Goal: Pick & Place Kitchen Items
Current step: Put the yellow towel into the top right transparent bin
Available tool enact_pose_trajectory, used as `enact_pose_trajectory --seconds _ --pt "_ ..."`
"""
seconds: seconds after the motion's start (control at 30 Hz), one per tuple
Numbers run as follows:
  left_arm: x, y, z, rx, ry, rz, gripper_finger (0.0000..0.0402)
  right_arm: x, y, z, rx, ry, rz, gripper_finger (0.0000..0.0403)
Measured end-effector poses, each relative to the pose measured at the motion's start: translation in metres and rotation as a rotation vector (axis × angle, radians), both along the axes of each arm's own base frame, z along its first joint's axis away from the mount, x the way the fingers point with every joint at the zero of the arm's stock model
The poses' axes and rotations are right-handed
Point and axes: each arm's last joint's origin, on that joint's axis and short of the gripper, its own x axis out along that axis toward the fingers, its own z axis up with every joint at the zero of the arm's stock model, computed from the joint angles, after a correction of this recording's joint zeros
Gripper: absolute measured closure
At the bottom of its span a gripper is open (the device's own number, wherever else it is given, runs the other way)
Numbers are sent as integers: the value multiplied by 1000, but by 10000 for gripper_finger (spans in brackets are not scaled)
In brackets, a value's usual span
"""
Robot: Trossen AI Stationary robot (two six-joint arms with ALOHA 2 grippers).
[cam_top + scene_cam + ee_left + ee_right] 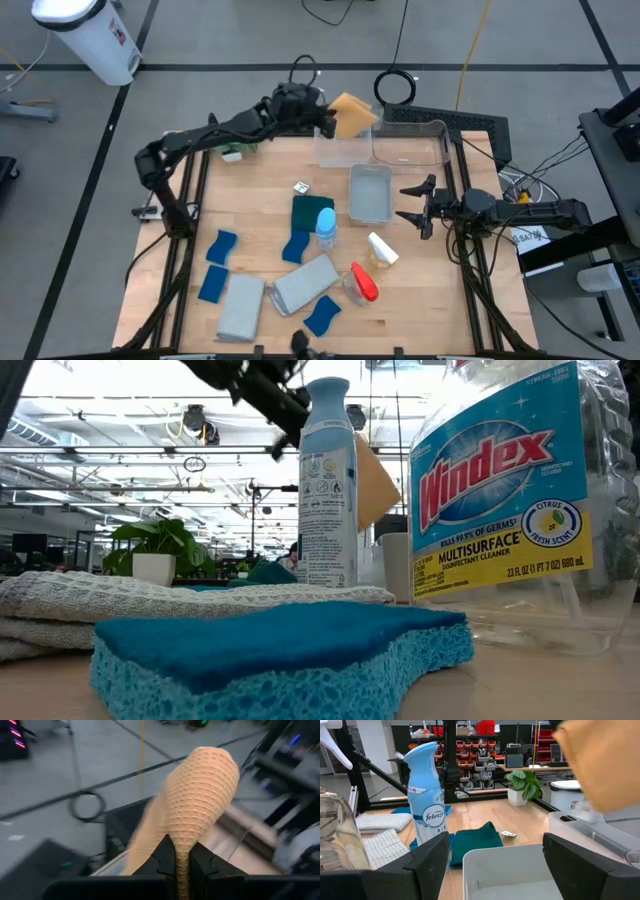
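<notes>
**Orange cloth held up over the far bins**

From above, the left gripper (322, 117) is at the far edge of the surface, at about 12 o'clock. Its fingers are shut tight on the orange cloth (352, 113). The cloth sticks out toward 3 o'clock from the fingers, up in the air. Just below it, toward 6 o'clock, is a clear bin (338, 150), with another clear bin (410, 143) beside it. The right gripper (419, 206) waits at the 3 o'clock side with its fingers spread wide and nothing in them.

From the low camera, the orange cloth (374, 478) peeks out behind a tall spray can (328, 480), hanging high off the surface.

From the left wrist, the two fingers (161, 860) pinch the cloth's lower edge, and the cloth (200, 795) stands up and away from them.

From the right wrist, the cloth (605, 760) hangs above a clear bin (580, 827). I think the drop needs the cloth to be right over a bin first.
</notes>
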Motion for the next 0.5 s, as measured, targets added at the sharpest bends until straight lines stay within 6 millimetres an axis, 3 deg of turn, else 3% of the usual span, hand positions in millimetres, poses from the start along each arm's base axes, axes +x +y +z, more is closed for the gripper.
enact_pose_trajectory --seconds 0.17,0.3,0.4,0.5 --pt "21 27 -24 -138 -210 -105 388 0 0 0 0 0 0 110" --pt "29 40 -25 -253 -444 -234 388 0 0 0 0 0 0 110" --pt "32 38 -19 -295 -548 -322 388 0 0 0 0 0 0 110" --pt "37 30 -21 -313 -523 -363 388 0 0 0 0 0 0 110"
